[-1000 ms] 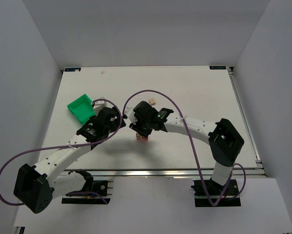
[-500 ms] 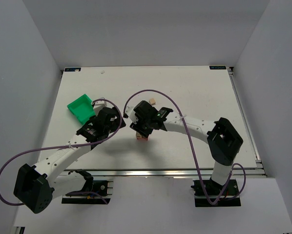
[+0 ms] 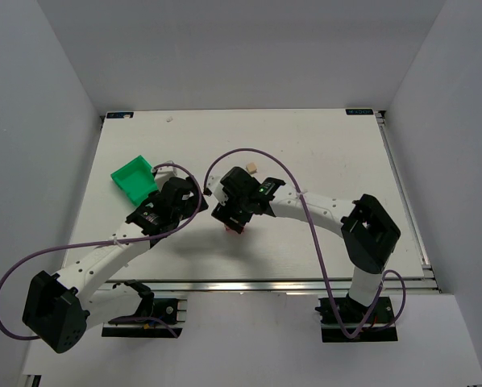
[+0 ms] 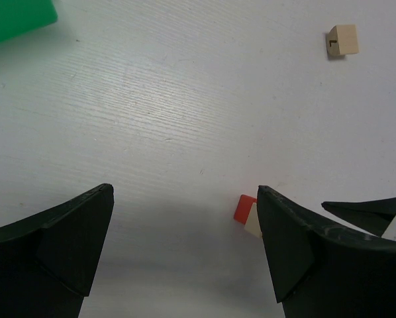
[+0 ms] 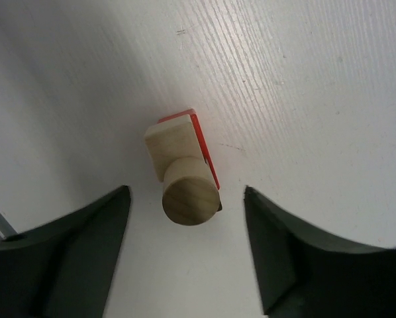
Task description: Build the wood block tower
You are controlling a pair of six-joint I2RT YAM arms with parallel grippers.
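The tower (image 3: 235, 230) stands on the table (image 3: 330, 145) in front of the gap between the two arm bases, nearer the front edge than any other item. In the right wrist view it consists of a red block (image 5: 208, 156) at the bottom, a beige cube (image 5: 170, 142) above it and a round wooden piece (image 5: 191, 199) on top. The round piece sits off-centre, toward one edge of the cube; this appears to be a weak point in the stack.

The right gripper (image 3: 233, 214) hangs directly over the tower, pointing down. Its jaws are apart, one finger on each side of the stack, with clear table showing between each finger and the wood. Nothing is held. This spacing suits a straight lift away without brushing the stack. The right arm reaches leftward across the table with the elbow bent.

The left gripper (image 4: 185, 191) waits just left of the tower, jaws wide apart and empty, well above the table. Its arm angles up and right from the base.

Farther back, the green bin (image 3: 135, 179) lies beside the left wrist. A loose cube (image 3: 251, 168) rests beyond the right gripper, well apart from the tower, probably the next piece.
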